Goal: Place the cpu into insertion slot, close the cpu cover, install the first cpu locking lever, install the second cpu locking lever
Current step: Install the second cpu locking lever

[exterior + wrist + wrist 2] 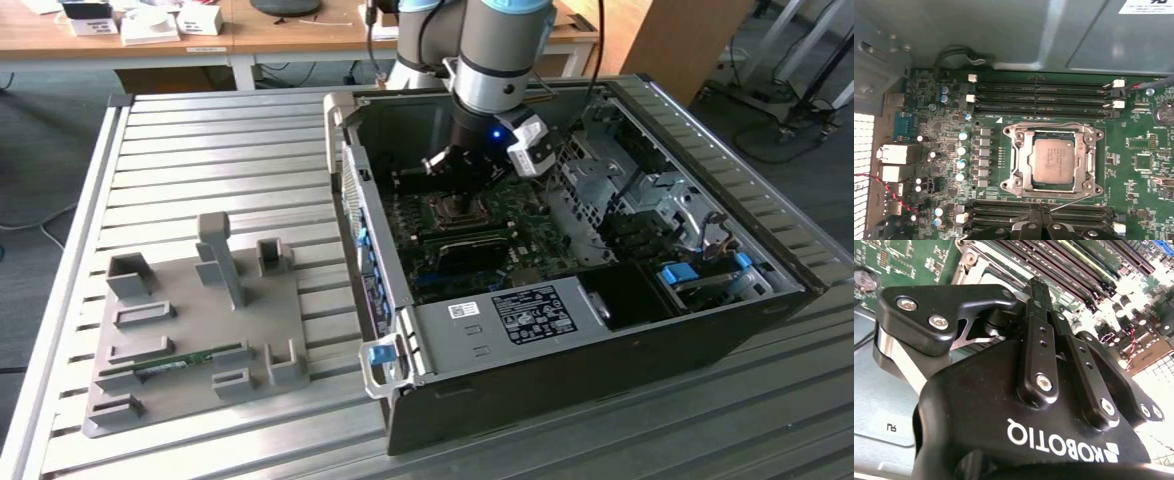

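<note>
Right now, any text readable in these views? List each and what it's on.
gripper body: white maker's logo, upside down; a brand, so not quoted.
cpu face: fine print, too blurred to read.
white label and black label on the grey housing: too small to read.

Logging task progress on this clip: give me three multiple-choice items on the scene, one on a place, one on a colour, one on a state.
1. Where is the cpu? A in the board's socket; B on the grey fixture; C on the table.
2. The board's colour? A blue; B green; C red.
3. The cpu cover is: A lowered around the cpu; B upright; C outside the case.
Key: A, the chip sits in the socket; B, the board is green; A, the frame lies flat around it.
</note>
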You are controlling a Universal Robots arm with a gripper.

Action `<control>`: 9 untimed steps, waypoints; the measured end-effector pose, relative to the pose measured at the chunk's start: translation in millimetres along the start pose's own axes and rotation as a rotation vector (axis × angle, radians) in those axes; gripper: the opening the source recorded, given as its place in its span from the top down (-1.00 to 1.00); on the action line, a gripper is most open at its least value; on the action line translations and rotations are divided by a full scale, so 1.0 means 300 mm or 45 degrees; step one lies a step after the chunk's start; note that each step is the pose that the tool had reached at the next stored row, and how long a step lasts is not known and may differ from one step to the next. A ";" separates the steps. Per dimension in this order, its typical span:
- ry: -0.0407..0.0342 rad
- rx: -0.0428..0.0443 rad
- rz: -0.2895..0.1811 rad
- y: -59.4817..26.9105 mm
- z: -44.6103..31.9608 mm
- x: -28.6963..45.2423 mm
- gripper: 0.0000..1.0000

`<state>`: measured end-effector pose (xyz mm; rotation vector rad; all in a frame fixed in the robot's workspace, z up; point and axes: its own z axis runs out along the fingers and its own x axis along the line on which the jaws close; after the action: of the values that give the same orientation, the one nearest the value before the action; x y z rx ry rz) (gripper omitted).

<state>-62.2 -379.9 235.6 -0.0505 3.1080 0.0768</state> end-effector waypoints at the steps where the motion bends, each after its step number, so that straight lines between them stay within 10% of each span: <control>1: -0.0001 0.000 -0.002 0.000 0.001 0.005 0.79; 9: 0.0007 -0.001 -0.020 -0.008 0.024 0.030 0.79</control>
<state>-71.1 -382.1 228.0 -0.0749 3.1077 0.0777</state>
